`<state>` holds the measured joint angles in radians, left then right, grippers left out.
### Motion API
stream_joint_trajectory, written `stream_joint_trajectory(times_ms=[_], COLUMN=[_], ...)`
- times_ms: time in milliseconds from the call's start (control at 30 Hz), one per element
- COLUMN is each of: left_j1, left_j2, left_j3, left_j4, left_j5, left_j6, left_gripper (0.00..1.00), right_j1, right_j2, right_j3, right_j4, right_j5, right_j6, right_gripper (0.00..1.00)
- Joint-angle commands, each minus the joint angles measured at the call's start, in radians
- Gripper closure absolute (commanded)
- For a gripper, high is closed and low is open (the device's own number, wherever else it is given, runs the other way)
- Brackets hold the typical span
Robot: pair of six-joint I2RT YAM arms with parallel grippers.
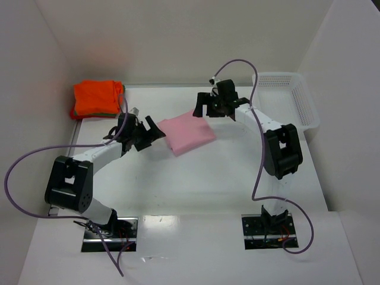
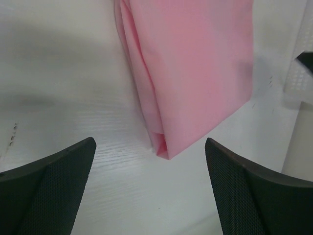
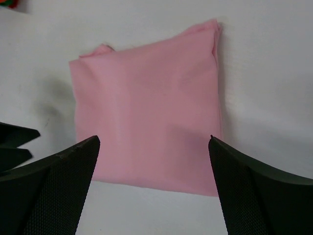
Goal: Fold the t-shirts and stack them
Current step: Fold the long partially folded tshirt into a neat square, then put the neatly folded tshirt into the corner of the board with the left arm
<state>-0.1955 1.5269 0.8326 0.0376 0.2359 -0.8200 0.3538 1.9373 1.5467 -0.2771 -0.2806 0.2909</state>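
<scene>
now we see the pink t-shirt [image 1: 189,133] lying folded into a neat, flat rectangle on the white worktop [image 1: 196,184], a little beyond the middle and turned at an angle. it sits between the two arms, and neither of them holds it. the left fingers [image 2: 49,191] are spread wide apart and grasp nothing; from the left wrist, one folded corner of the pink cloth points toward the gap between them, with bare worktop showing in front of each finger. the right fingers [image 3: 254,191] are likewise spread wide and empty; from the right wrist, the near edge of the pink t-shirt runs across the gap between them, and neither pad touches the cloth. the folds stack up along the shirt's left side in the left wrist view. the orange t-shirt [image 1: 96,98] lies folded in the far left corner of the worktop, well apart from the pink one. a white mesh basket [image 1: 306,104] stands at the far right edge, beside the right arm.
</scene>
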Motion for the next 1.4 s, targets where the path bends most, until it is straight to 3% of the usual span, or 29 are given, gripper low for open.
stream_joint_trajectory(times_ms=[0, 167, 233, 400, 600, 767, 1000, 1367], left_j1=[-0.002, -0.015, -0.027, -0.081, -0.099, -0.099, -0.108, -0.139], left_j2=[-0.063, -0.033, 0.002, 0.07, 0.157, 0.196, 0.285, 0.345], left_j3=[-0.018, -0.089, -0.078, -0.058, -0.04, -0.04, -0.004, 0.005], left_j4=[0.088, 0.211, 0.211, 0.272, 0.327, 0.346, 0.369, 0.378], left_j5=[-0.067, -0.067, -0.093, -0.122, -0.122, -0.142, -0.121, -0.208], left_j6=[-0.097, -0.223, -0.261, -0.289, -0.317, -0.317, -0.295, -0.39], left_gripper=[0.0, 0.0, 0.0, 0.0, 0.0, 0.0, 0.0, 0.0], right_j1=[-0.004, -0.004, -0.004, -0.004, -0.004, -0.004, -0.004, 0.005], right_j2=[-0.08, -0.052, -0.017, 0.048, 0.117, 0.178, 0.258, 0.322], right_j3=[-0.057, -0.056, -0.027, 0.049, 0.098, 0.162, 0.182, 0.191], right_j4=[0.018, 0.052, 0.024, -0.013, -0.05, -0.097, -0.106, -0.106], right_j5=[0.073, 0.073, 0.099, 0.127, 0.139, 0.152, 0.152, 0.116], right_j6=[-0.029, -0.05, -0.059, -0.094, -0.137, -0.167, -0.167, -0.158], right_gripper=[0.03, 0.12, 0.21, 0.32, 0.58, 0.69, 0.79, 0.79])
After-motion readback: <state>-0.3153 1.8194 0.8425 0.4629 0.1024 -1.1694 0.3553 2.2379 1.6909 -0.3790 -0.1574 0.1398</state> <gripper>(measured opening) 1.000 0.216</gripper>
